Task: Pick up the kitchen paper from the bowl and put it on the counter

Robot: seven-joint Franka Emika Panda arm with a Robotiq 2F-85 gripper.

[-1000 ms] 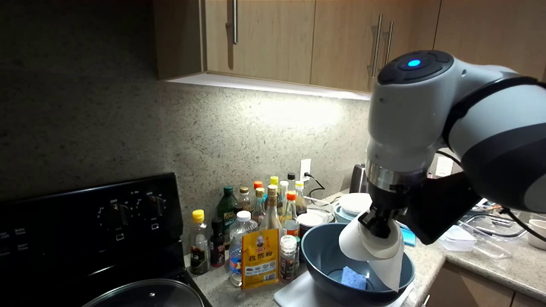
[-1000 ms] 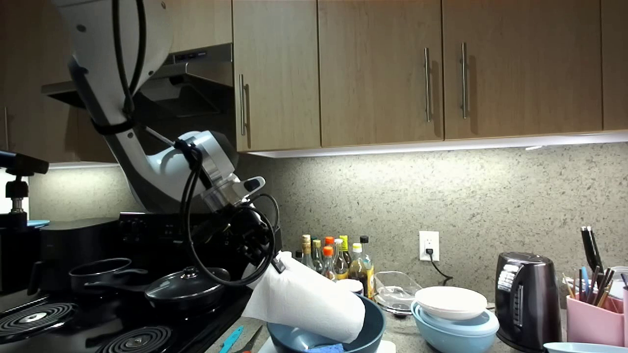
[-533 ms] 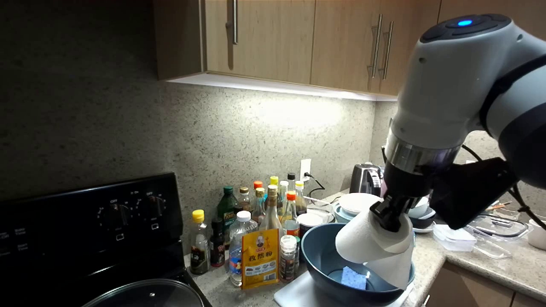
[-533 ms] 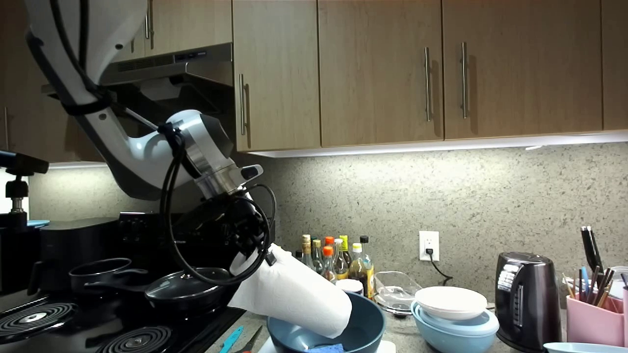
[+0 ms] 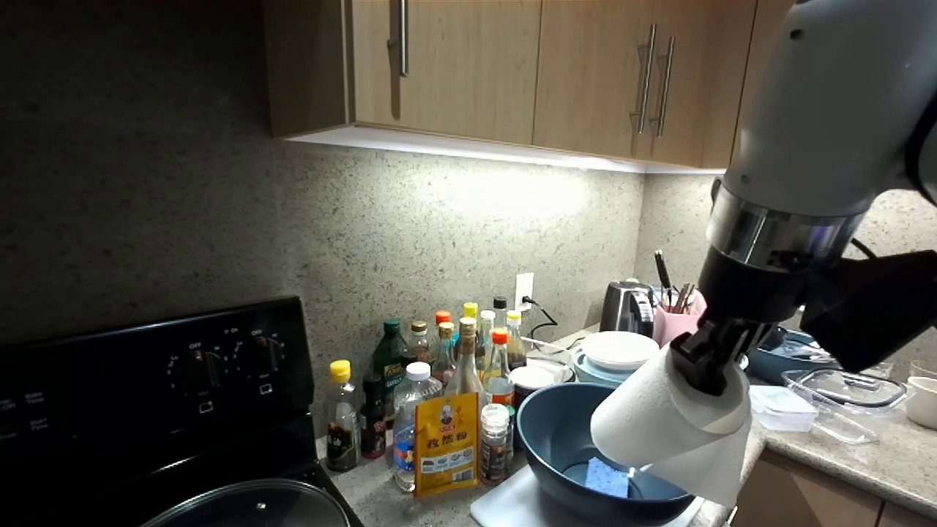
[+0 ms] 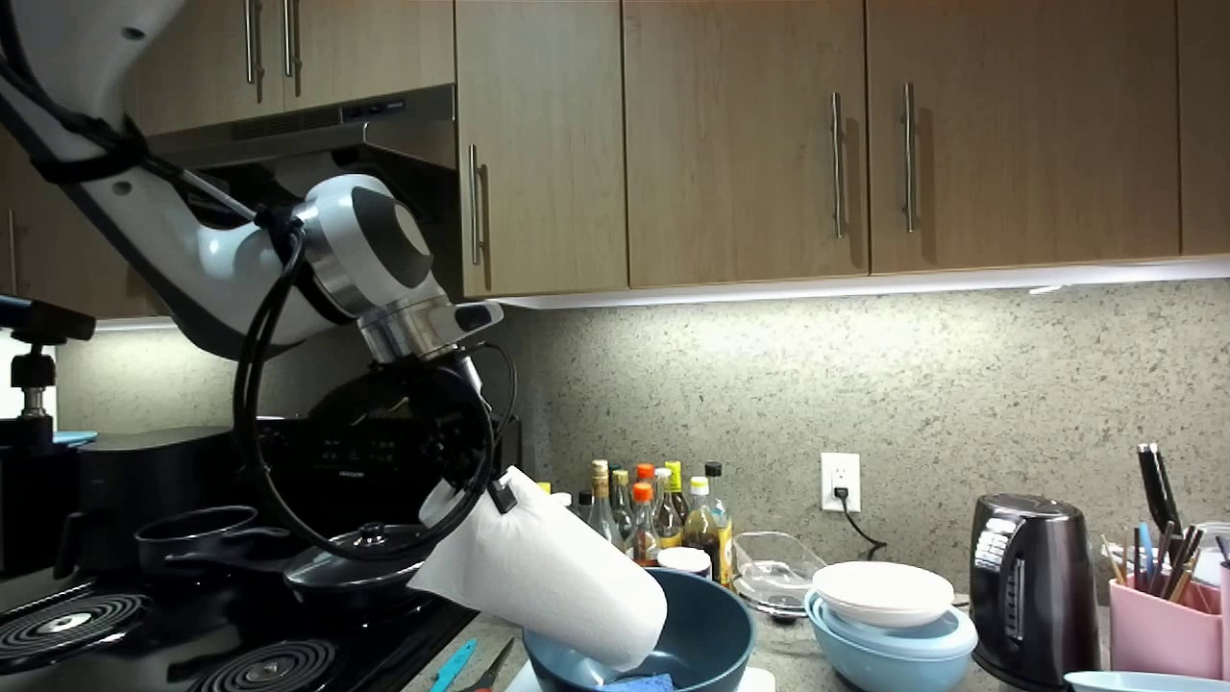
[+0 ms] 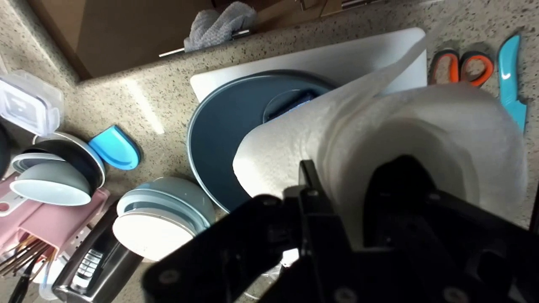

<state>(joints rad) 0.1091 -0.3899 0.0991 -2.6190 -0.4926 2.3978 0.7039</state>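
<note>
In an exterior view the roll [image 6: 553, 577], top end pinched in the gripper [image 5: 697, 372], slants to lower right, low end over the bowl [image 6: 708, 620], which it should clear before meeting the desk [image 7: 168, 92].

The stove [image 6: 221, 620], range hood [image 6: 317, 130], kettle [image 6: 1033, 591] and wall cabinets [image 6: 745, 144] mark a kitchen.

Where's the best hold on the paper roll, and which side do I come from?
Probably the wall at the open upper end of the paper roll, coming from above along its slant: the hollow core admits one finger, the other pressing outside, as the pincer holds it now. The lower end tilts toward the bowl; a loose sheet hangs beneath, so both look poorer.
</note>
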